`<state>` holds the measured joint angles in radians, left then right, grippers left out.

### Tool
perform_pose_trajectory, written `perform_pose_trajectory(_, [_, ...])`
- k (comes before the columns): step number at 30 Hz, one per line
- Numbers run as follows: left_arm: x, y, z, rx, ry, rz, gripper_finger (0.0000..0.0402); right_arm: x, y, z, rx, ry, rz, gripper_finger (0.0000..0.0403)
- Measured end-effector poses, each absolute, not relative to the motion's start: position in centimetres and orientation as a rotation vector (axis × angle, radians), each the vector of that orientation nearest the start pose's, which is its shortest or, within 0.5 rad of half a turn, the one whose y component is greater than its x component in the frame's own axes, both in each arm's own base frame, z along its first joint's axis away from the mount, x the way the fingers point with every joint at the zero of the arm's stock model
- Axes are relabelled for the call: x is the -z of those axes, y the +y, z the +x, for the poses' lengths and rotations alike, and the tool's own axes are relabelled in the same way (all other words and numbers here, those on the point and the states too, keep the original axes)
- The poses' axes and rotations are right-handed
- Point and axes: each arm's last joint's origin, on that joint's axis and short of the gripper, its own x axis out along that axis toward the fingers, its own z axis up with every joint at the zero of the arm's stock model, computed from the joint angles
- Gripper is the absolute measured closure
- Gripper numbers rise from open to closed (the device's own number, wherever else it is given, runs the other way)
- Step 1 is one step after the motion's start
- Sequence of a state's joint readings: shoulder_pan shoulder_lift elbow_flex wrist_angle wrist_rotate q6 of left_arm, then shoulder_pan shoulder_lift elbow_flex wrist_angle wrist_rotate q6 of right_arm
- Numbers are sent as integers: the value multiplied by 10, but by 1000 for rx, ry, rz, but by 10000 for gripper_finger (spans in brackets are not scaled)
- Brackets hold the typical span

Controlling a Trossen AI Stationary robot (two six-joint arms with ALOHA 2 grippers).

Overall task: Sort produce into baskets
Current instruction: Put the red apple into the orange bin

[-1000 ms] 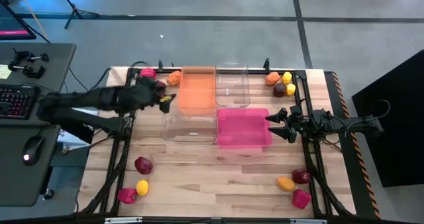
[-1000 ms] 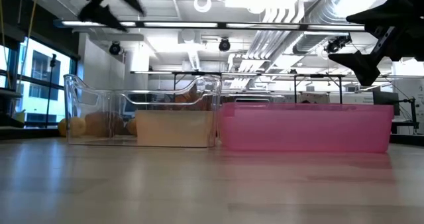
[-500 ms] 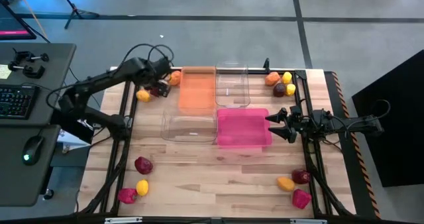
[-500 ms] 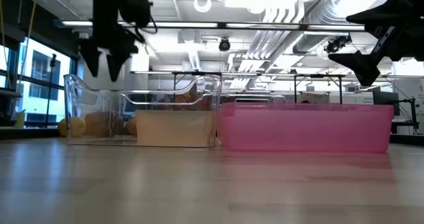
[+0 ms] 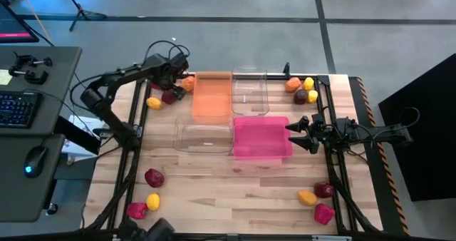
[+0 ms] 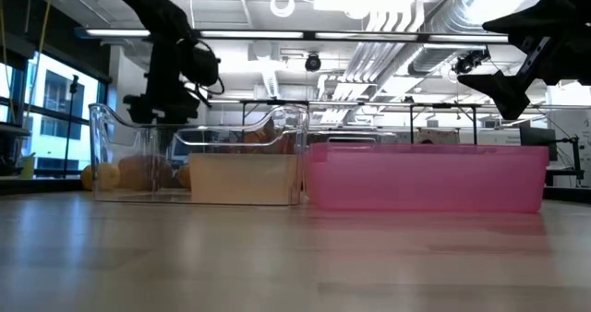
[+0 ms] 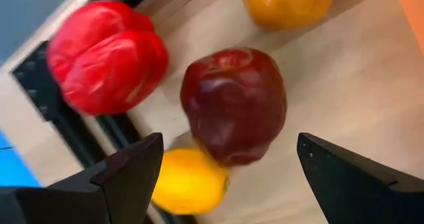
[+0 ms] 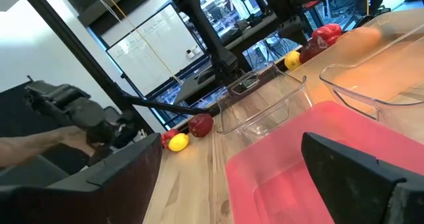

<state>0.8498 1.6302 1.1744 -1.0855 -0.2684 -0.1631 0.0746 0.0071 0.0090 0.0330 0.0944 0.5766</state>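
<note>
Glossy maroon apple (image 7: 233,105) on matt planked wooden table (image 5: 235,187), translucent plastic bins (image 5: 212,96).

Left hand (image 7: 225,174) hovers above maroon apple (image 7: 233,105); red pepper (image 7: 106,55), yellow lemon (image 7: 189,181) crowd beside it

The wooden table (image 5: 214,187) carries four baskets in its middle: an orange basket (image 5: 211,96), a clear basket (image 5: 249,91), a second clear basket (image 5: 203,136) and a pink basket (image 5: 261,137). Produce lies in small groups at each corner. A maroon apple (image 7: 233,105) sits below the left fingers.
</note>
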Motion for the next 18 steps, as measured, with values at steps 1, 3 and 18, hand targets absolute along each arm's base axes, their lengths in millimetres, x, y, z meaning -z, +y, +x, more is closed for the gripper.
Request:
perform_pose_trajectory(1, [-215, 221, 181, -1003, 1484, -599, 67, -169, 5, 97, 10, -39, 579, 52])
perform_pose_trajectory(3, [-211, 225, 178, -1002, 1490, -626, 67, -169, 5, 97, 9, -40, 579, 52])
perform_pose_trajectory(18, [-175, 240, 184, -983, 1515, -729, 66, -169, 5, 97, 9, -39, 579, 52])
